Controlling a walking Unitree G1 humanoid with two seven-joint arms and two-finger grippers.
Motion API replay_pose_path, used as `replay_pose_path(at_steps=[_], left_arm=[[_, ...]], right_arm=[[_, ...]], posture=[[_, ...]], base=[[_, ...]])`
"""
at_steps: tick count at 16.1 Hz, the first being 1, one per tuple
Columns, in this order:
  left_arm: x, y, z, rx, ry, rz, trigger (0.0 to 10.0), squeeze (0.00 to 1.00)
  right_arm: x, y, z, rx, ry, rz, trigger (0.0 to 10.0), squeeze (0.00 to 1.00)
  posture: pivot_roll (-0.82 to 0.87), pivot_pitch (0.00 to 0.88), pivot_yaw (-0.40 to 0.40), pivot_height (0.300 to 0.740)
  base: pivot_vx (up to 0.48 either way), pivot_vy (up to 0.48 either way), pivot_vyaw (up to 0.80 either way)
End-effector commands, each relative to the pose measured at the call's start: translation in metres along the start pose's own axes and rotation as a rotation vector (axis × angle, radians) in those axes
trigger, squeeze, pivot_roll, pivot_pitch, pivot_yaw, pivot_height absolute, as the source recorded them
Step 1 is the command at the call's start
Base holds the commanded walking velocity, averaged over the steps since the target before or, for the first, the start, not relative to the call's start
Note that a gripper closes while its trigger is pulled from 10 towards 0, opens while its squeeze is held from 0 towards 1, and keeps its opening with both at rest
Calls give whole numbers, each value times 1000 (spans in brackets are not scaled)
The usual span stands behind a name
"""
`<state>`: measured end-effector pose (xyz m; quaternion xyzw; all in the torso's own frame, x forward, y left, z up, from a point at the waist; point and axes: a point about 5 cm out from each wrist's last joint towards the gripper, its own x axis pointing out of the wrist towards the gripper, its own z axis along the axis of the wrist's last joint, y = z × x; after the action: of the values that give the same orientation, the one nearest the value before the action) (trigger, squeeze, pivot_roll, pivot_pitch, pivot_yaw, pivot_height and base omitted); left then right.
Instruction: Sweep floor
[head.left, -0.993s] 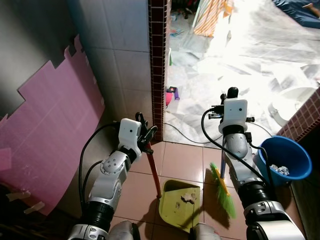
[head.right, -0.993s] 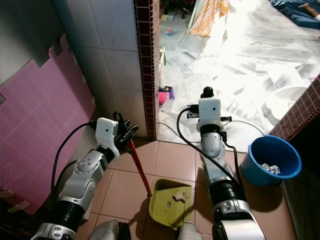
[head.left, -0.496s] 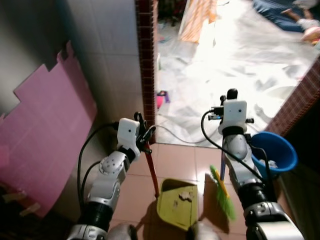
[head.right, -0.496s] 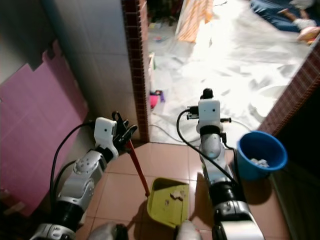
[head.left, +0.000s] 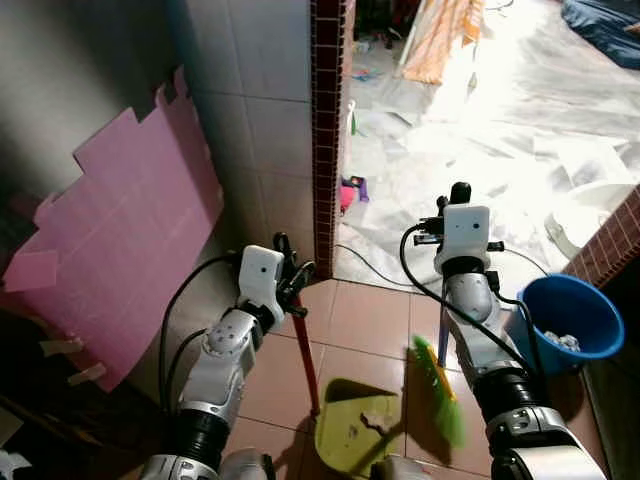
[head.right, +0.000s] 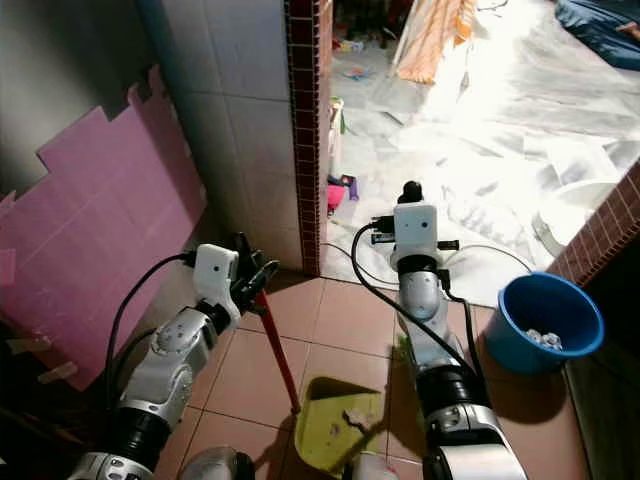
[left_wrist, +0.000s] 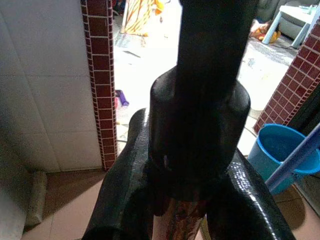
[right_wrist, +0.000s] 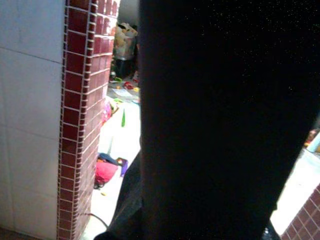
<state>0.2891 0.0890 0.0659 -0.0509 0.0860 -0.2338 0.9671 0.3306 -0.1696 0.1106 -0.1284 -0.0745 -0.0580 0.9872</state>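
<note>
My left gripper (head.left: 293, 279) is shut on the red handle (head.left: 306, 346) of a yellow-green dustpan (head.left: 350, 437) that rests on the tan floor tiles just in front of me. A few scraps (head.right: 352, 415) lie in the pan. In the left wrist view the fingers (left_wrist: 124, 200) clamp the red shaft. My right gripper (head.left: 459, 193) is raised over the doorway and holds a broom upright. Its blue handle (head.left: 443, 335) runs down behind the forearm to blurred green bristles (head.left: 437, 390) beside the pan's right side.
A blue bucket (head.left: 560, 318) with crumpled paper stands at the right by a brick wall (head.left: 612, 238). A tiled wall corner with brick edging (head.left: 326, 150) stands ahead, and a pink foam board (head.left: 120, 250) leans at the left. The bright floor beyond is white-grey marble, crossed by a cable (head.left: 368, 270).
The whole picture has shifted, so the camera has moved. Both grippers keep their hold. The broom head and the dustpan now look blurred.
</note>
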Motion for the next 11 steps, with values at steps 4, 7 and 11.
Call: replay_pose_path(at_steps=[4, 7, 11], left_arm=[[6, 10, 24, -22, -142, 102, 10000, 0], [6, 31, 42, -42, -231, 240, 10000, 0], [5, 45, 48, -6, -247, 308, 10000, 0]], right_arm=[[6, -6, 10, -27, -43, -6, 10000, 0], [5, -6, 8, -24, -35, -7, 10000, 0], [4, -6, 7, -25, -29, -4, 10000, 0]], posture=[[-61, 0, 41, 740], [-59, 0, 37, 740], [-63, 0, 37, 740]], base=[[0, 0, -306], [0, 0, -800], [0, 0, -800]])
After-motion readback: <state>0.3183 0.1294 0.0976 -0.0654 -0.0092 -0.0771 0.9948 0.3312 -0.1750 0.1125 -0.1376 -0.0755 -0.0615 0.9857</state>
